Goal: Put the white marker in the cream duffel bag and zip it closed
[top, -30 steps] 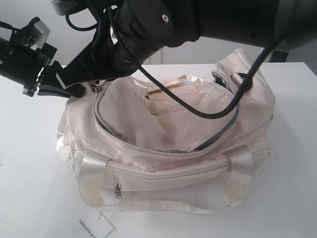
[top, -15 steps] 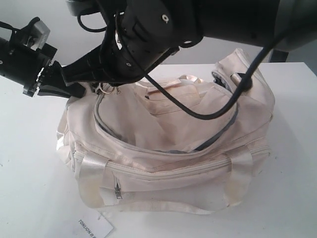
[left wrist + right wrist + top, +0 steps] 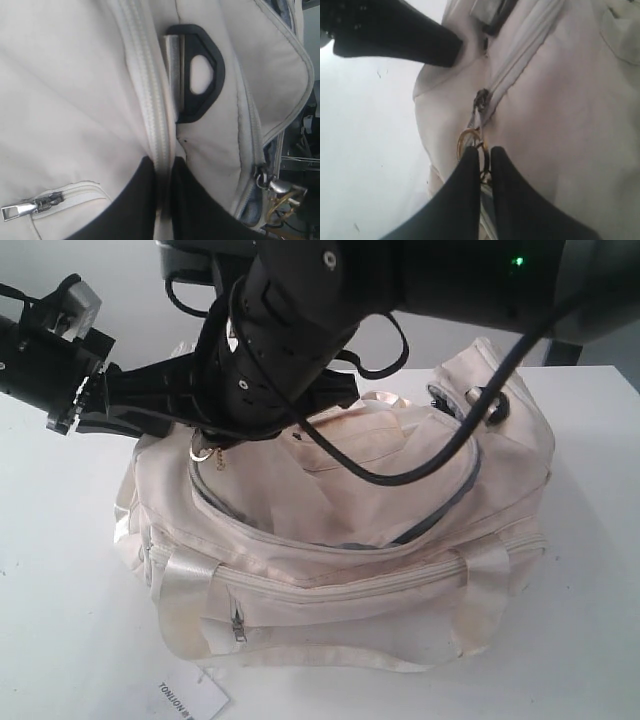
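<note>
Cream duffel bag (image 3: 340, 550) sits on white desk (image 3: 60, 590), long axis running left-right across the exterior view, front pocket zip (image 3: 238, 625) facing the camera. Top zipper is mostly open in a curve, grey lining (image 3: 435, 515) showing. White marker can't be seen in any view. Right arm (image 3: 300, 330) is bulky and hangs over the bag's left half, blocking the opening there. Its black cable (image 3: 420, 468) loops across the top flap. Right pincer (image 3: 481, 155) is narrow, clamped on the gold round pull (image 3: 466, 141) at the bag's left end. Left pincer (image 3: 162, 162) is narrow too, pinching a piped seam of the bag's end panel just beside a black D-ring (image 3: 202, 75). The two pincers are close together. Paper tag (image 3: 190, 700) lies at the desk's front edge, near the bag's front left corner. Bare desk on the left, front and right of the bag. The desk's back edge is near the bag's right end.
</note>
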`<state>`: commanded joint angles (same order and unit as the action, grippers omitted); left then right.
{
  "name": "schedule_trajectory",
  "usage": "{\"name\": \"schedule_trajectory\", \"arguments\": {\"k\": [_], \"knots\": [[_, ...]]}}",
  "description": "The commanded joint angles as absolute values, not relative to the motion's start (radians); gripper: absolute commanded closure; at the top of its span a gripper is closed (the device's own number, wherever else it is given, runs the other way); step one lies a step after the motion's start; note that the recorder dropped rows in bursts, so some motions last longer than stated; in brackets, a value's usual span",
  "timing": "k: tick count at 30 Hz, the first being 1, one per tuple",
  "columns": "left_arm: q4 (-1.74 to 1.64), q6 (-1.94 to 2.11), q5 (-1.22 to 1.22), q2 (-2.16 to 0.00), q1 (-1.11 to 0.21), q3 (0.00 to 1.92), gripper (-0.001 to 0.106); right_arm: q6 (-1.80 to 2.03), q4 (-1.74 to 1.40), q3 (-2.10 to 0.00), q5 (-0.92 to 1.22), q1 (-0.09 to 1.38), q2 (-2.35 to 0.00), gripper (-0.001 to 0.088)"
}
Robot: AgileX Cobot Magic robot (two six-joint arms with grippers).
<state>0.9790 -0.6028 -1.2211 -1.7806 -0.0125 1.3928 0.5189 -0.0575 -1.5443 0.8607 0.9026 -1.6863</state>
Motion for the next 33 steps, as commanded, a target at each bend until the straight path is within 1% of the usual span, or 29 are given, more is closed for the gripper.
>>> {"name": "schedule_trajectory", "arguments": {"k": [9, 15, 24, 27, 33], "knots": [[0.979, -0.603, -1.221, -1.781, -0.012, 1.393, 0.105, 0.443, 0.025, -1.544, 0.91, 0.919, -1.658, 0.0868], [0.984, -0.603, -1.221, -1.781, -0.012, 1.393, 0.105, 0.448, 0.057, -1.544, 0.876, 0.919, -1.667, 0.0868], [0.986, -0.603, -1.221, -1.781, -0.012, 1.393, 0.105, 0.421, 0.079, -1.544, 0.955, 0.919, -1.667, 0.0868], [0.994, -0.599, -1.221, -1.781, -0.012, 1.393, 0.105, 0.381, 0.146, -1.523, 0.954, 0.919, -1.667, 0.0868], [0.996, -0.599, -1.218, -1.781, -0.012, 1.393, 0.105, 0.368, 0.166, -1.468, 0.915, 0.919, -1.667, 0.0868]]}}
